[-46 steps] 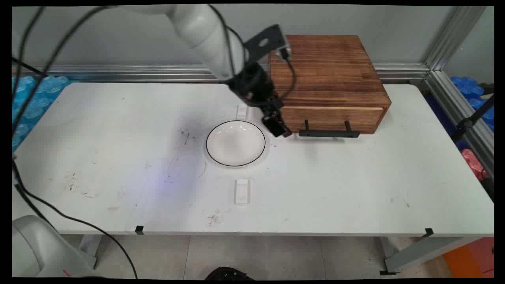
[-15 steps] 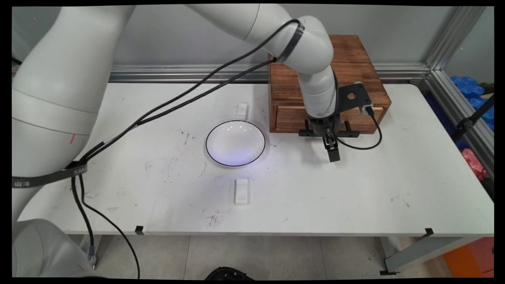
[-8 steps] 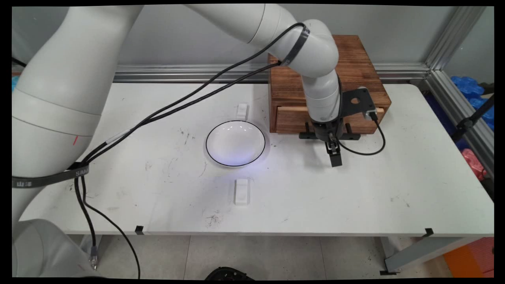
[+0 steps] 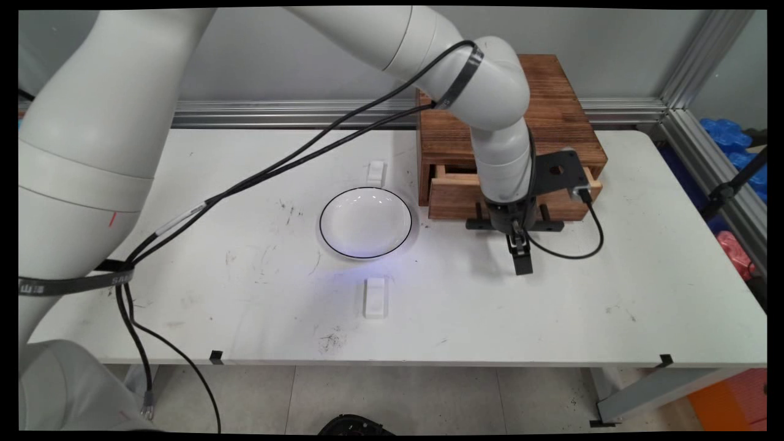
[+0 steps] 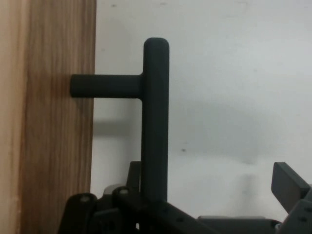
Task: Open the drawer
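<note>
The drawer [image 4: 456, 196] has slid out, its handle [image 5: 155, 122] between the jaws.

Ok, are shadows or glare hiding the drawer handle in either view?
Main view: no glare; a soft shadow lies on the table beside the handle, whose ends show. Hand view: the handle throws a faint shadow on the table and stands out dark.

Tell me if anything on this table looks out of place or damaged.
The drawer of the brown wooden box sits partly pulled out, the black gripper at its black bar handle. Dark scuff marks fleck the white table. The black-rimmed white plate looks intact.
</note>
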### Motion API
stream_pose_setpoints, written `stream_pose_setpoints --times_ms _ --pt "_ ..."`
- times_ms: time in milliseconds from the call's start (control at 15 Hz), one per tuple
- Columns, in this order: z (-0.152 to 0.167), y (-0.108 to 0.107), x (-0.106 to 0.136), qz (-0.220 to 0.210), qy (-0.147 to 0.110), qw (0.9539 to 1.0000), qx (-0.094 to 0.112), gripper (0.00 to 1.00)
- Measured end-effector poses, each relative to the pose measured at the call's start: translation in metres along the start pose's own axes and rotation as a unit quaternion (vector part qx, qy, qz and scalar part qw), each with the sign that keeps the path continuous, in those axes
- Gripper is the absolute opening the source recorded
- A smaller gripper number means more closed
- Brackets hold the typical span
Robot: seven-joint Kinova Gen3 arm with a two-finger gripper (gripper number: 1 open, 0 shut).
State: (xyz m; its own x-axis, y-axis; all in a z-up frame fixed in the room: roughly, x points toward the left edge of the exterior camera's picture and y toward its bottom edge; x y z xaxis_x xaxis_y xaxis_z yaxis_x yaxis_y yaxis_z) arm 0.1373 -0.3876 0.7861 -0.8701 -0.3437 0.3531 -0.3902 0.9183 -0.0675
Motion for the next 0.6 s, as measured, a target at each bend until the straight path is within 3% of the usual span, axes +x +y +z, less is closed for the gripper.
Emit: stream_pose_setpoints --times_ms 600 --pt "-0.005 0.048 0.001 0.004 -0.001 0.9998 -0.02 1.0"
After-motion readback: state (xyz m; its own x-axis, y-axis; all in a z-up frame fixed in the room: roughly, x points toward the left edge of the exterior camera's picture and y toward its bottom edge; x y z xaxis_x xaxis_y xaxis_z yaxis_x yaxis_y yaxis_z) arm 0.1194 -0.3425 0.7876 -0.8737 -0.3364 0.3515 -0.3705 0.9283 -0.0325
